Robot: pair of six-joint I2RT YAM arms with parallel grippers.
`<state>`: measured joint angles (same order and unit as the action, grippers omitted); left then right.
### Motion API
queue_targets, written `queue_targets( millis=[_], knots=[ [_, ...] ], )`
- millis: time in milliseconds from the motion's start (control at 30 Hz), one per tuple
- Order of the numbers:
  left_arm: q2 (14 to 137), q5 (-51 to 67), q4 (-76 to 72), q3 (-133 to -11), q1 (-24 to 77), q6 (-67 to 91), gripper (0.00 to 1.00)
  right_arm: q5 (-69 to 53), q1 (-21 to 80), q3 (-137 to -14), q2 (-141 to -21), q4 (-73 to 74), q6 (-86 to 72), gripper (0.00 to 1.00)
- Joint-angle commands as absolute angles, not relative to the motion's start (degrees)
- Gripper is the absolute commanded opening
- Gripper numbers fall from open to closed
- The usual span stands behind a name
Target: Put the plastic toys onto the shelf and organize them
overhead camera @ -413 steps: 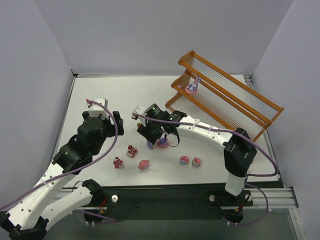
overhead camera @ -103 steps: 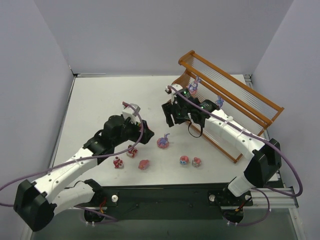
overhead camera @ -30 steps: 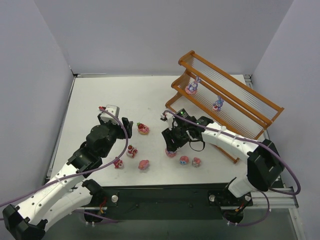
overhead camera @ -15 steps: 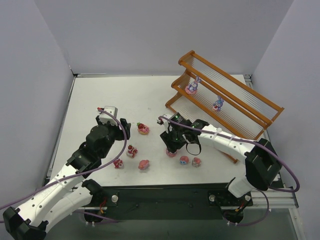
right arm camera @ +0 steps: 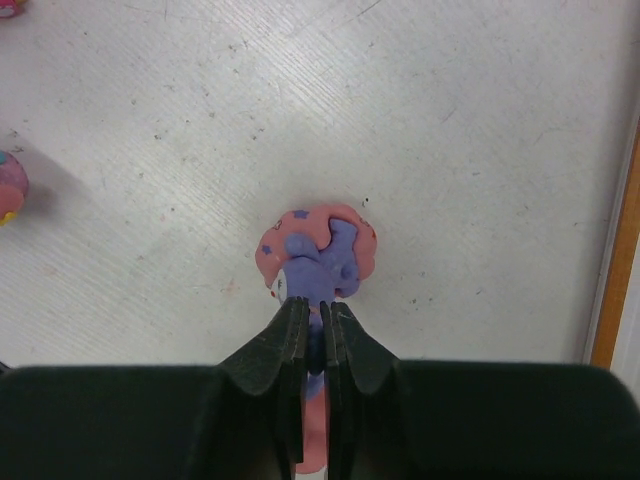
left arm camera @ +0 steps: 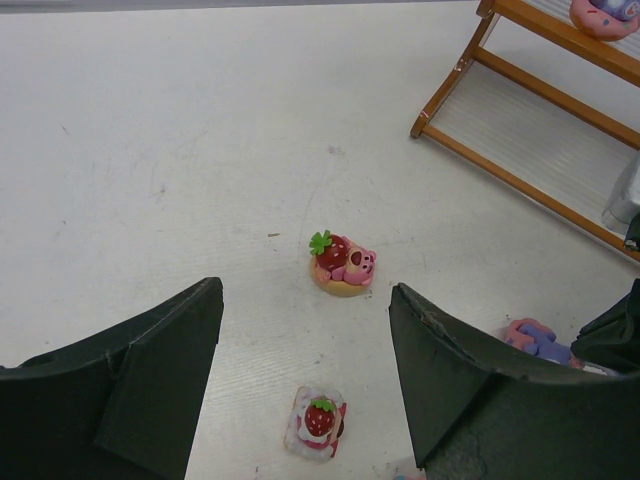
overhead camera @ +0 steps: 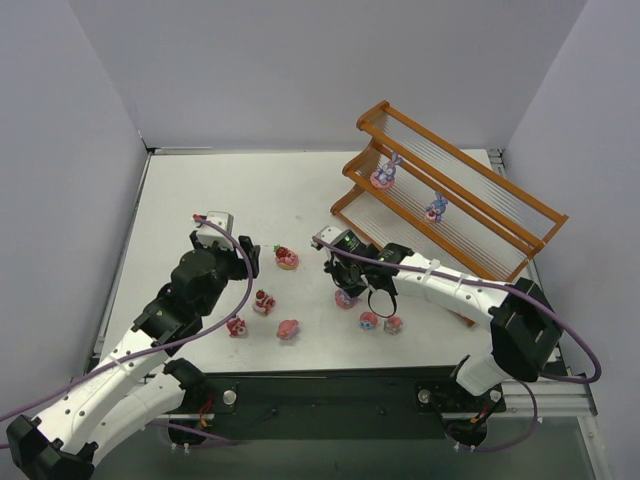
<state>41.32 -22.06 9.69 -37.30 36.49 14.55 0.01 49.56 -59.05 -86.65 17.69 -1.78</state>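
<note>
- table point(right arm camera: 480, 120) — white and matt, with a fine linear grain and faint dark scuffs.
- shelf point(left arm camera: 520, 185) — orange-brown wood, smooth with a soft sheen; its thin rods look pale and semi-clear.
- bunny toy point(right arm camera: 318, 250) and strawberry bear toy point(left arm camera: 342, 265): glossy moulded plastic.
- right claw point(right arm camera: 315, 305) and left claw point(left arm camera: 305, 290): black, matt, slightly grainy plastic.
- right arm point(overhead camera: 450, 285): smooth white plastic shell.

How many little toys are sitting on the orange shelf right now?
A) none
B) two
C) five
B: only one bunny toy and a second bunny toy sit on the shelf.
</note>
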Motion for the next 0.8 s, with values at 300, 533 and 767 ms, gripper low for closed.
queue_targets(
  millis=[300,533,767],
  knots=[
    [41.66,-18.47,7.65,-37.53,35.6,14.59,0.77,8.0,47.82,-73.11,-81.48,33.3,8.16,0.0],
    [44.12,-10.83,6.42,-38.23,35.51,13.97,0.78,14.06,44.48,-79.27,-77.44,41.04,14.05,0.0],
    [47.9,-6.16,5.36,-39.99,35.51,13.54,0.78,17.75,41.66,-81.65,-70.33,46.14,18.19,0.0]
  ],
)
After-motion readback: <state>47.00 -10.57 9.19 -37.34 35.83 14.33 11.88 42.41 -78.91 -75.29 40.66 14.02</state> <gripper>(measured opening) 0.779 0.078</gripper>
